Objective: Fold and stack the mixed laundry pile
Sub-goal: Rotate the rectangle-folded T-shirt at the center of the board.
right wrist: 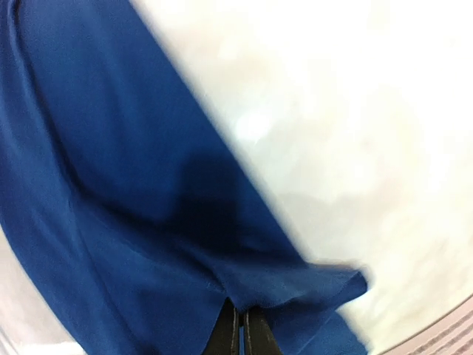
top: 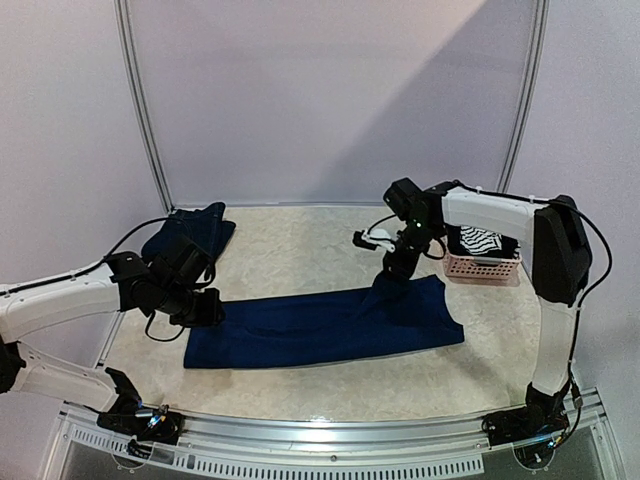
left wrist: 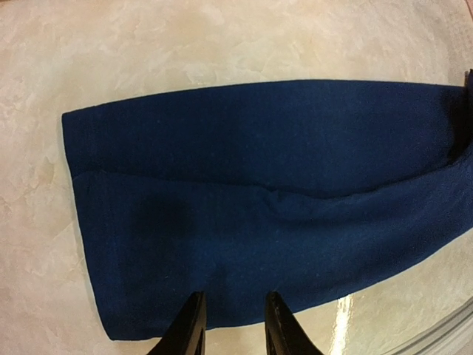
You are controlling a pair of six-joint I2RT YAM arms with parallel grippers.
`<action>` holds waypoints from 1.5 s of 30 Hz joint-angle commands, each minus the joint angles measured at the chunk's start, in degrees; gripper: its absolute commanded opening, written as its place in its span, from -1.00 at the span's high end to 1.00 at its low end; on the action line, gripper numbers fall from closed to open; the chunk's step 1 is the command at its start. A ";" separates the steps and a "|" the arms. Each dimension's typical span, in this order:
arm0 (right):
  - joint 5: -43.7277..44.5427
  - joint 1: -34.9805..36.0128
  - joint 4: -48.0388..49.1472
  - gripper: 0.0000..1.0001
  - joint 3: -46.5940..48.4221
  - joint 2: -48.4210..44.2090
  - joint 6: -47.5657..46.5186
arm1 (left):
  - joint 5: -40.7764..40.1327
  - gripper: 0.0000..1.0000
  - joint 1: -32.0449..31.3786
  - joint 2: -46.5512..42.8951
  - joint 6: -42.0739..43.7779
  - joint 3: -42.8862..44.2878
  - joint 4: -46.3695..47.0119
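Pink basket (top: 484,268), seemingly striped piece (top: 481,240) inside

The large navy T-shirt (top: 320,325) lies folded into a long flat band that runs from the left gripper (top: 205,310) to the right gripper (top: 392,272). No print shows. Its left short end is straight and lies flat right under the left gripper's parted fingers (left wrist: 194,325). A soft crease runs lengthways through the cloth. At the far long edge, near the right end, a fold is pinched between the right gripper's closed fingers (right wrist: 230,329) and pulled up into a small peak. The dark navy denim piece (top: 190,232) sits crumpled beyond the left gripper. The black-and-white striped piece (top: 483,240) is bunched in the pink basket.
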 commanded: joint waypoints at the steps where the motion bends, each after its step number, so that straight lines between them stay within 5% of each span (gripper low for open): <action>1: -2.06 2.12 -1.40 0.95 8.38 7.08 1.88 | 0.25 0.44 -0.95 -1.20 -0.76 -1.33 0.12; 3: -1.48 3.86 -1.93 0.87 10.89 9.03 2.26 | 0.32 0.44 -0.95 -1.62 -0.95 -1.74 -0.21; 7: 1.81 6.03 -0.68 0.32 10.31 8.04 2.67 | 0.19 0.44 -0.99 -2.99 -1.35 -2.95 -0.63; 10: 2.50 6.00 0.07 0.11 6.59 4.51 3.33 | 0.97 0.44 -1.04 -3.19 -0.28 -3.69 -0.81; 19: 6.30 5.35 0.29 0.07 -11.25 -11.72 1.53 | 2.59 0.42 -5.56 2.97 9.54 1.39 -7.74; 28: 3.15 5.29 -0.77 0.02 -30.59 -27.11 -6.73 | 0.91 0.39 -17.08 17.81 23.20 14.19 -16.32; 34: 6.54 5.35 2.37 -0.02 -39.32 -30.93 -11.31 | -2.69 0.39 -18.40 29.09 36.06 23.26 -24.68; 45: 15.21 5.37 10.51 0.11 -49.41 -34.16 -15.79 | -1.80 0.42 -18.44 30.41 44.92 19.84 -22.50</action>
